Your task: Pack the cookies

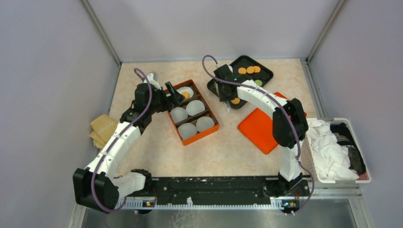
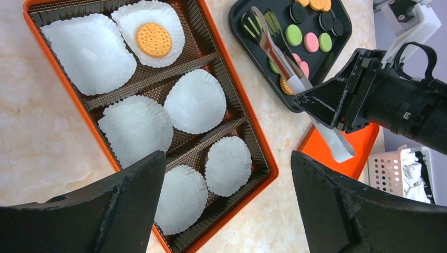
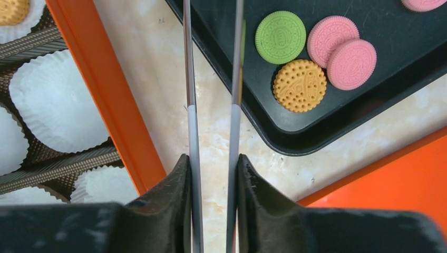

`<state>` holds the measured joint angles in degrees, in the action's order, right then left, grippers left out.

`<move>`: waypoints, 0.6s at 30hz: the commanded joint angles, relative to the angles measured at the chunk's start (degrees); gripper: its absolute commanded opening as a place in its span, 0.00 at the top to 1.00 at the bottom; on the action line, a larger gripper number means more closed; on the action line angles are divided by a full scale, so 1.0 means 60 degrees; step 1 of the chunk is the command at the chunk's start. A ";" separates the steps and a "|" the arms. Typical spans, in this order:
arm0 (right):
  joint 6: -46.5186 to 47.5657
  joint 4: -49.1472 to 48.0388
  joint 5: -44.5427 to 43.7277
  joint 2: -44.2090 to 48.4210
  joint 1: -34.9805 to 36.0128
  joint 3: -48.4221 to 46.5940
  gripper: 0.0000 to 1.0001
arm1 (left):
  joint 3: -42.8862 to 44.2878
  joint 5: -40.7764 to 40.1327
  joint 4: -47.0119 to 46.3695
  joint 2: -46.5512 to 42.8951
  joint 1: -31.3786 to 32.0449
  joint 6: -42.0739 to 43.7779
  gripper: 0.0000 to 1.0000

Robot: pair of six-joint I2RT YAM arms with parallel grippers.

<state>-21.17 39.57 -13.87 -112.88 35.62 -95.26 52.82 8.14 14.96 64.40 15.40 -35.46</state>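
We see right fingers (image 3: pixel 163 211) pinching what look like tongs (image 3: pixel 193 137) near the cookies (image 3: pixel 299 85); left fingers (image 2: pixel 126 211) spread above the box (image 2: pixel 269 174).

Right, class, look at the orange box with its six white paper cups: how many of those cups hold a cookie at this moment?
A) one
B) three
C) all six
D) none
A: only one orange cookie lies in a paper cup at one end of the orange box; the other five cups show only white paper.
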 commanded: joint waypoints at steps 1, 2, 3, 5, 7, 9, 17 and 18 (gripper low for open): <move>0.0070 -0.0269 -0.0362 0.0483 0.0142 -0.0639 0.88 | 0.0039 -0.0119 -0.0288 -0.0081 -0.0032 0.0032 0.06; 0.0126 -0.0375 -0.0471 0.0682 0.0225 -0.0588 0.88 | 0.0106 -0.0250 -0.0216 -0.0097 -0.0032 0.0030 0.06; 0.0201 -0.0484 -0.0549 0.0933 0.0349 -0.0555 0.89 | 0.0210 -0.0420 -0.0125 -0.0093 -0.0040 0.0016 0.06; 0.0309 -0.0554 -0.0689 0.1245 0.0551 -0.0649 0.90 | 0.0434 -0.0599 0.0079 -0.0068 -0.0144 -0.0004 0.06; 0.0392 -0.0391 -0.0652 0.1344 0.0774 -0.0977 0.89 | 0.0643 -0.0673 0.0207 -0.0004 -0.0302 -0.0092 0.06; 0.0499 -0.0176 -0.0538 0.1321 0.1044 -0.1360 0.90 | 0.0822 -0.0879 0.0327 0.0074 -0.0504 -0.0341 0.05; 0.0731 0.0194 -0.0042 0.0769 0.2395 -0.2715 0.90 | 0.0909 0.0057 0.0214 0.0213 -0.2608 -0.1605 0.05; 0.0719 0.0243 0.0129 0.0655 0.2541 -0.2866 0.90 | 0.0845 0.0085 0.0203 0.0220 -0.2868 -0.1688 0.05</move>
<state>-18.02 40.95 -15.46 -109.62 47.59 -106.76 56.99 6.28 17.63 65.43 2.46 -41.04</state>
